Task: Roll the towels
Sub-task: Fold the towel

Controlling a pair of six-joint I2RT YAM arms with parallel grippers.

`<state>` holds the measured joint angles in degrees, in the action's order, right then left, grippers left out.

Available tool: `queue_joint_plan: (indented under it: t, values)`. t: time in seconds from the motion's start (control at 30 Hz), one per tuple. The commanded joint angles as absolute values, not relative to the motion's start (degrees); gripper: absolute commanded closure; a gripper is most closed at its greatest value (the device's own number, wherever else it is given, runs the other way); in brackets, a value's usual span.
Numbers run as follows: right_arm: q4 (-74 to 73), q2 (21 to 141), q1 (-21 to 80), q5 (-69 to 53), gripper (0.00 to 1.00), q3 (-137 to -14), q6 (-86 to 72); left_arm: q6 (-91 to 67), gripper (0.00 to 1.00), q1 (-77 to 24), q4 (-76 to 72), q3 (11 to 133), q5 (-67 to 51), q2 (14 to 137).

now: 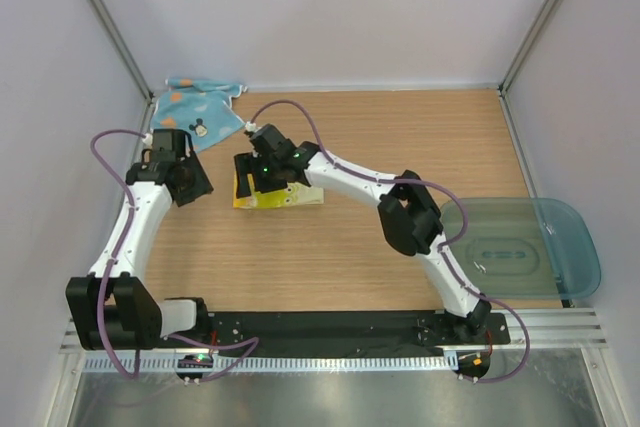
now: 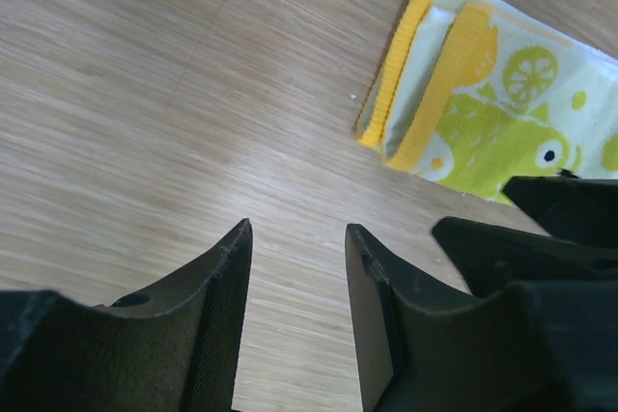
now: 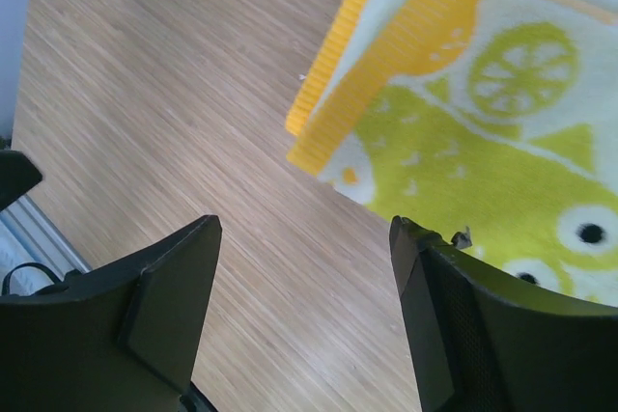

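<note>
The yellow towel (image 1: 275,197) with green print lies folded flat on the wooden table, left of centre. It also shows in the left wrist view (image 2: 483,113) and the right wrist view (image 3: 463,103). My right gripper (image 1: 252,179) hovers over its left part, open and empty (image 3: 304,229). My left gripper (image 1: 195,187) is open and empty (image 2: 297,229) above bare wood just left of the towel. The light blue towel (image 1: 197,110) with coloured spots lies crumpled at the back left corner.
A clear bluish plastic tub (image 1: 525,247) sits at the right edge of the table (image 1: 400,137). White walls enclose the left, back and right sides. The arm bases stand on a black rail (image 1: 320,332) at the near edge.
</note>
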<state>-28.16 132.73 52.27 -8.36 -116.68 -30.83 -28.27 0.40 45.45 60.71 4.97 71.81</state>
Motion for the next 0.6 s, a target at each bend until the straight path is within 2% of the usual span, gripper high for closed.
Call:
queue_joint_plan:
  t: [0.0,0.23,0.3,0.33,0.4,0.43,0.57]
  values:
    - [-22.5,120.7,46.2,-9.6,0.23,-109.0,-32.8,-28.5,0.56,-3.2,44.0,62.6,2.4,75.0]
    - [-19.7,113.8,36.4,-13.8,0.3,-94.1,-33.0,-31.4,0.56,-8.0,42.5,68.8,0.3,84.9]
    - [-18.6,112.9,34.9,-15.2,0.4,-91.7,-32.7,-32.0,0.57,-8.3,41.2,70.6,-2.3,88.1]
    - [-18.4,113.2,33.8,-15.6,0.46,-91.1,-32.5,-32.2,0.57,-8.7,41.0,72.4,-2.4,91.5]
    - [-17.8,113.7,33.0,-17.4,0.49,-90.7,-32.4,-32.8,0.58,-8.7,40.2,74.3,-3.4,94.7]
    - [-17.8,114.2,32.4,-17.8,0.53,-90.9,-32.3,-32.9,0.58,-8.8,39.8,75.1,-3.6,97.0]
    - [-19.9,115.7,32.3,-18.0,0.55,-92.1,-30.3,-33.0,0.56,-8.8,37.5,77.2,-3.4,100.6]
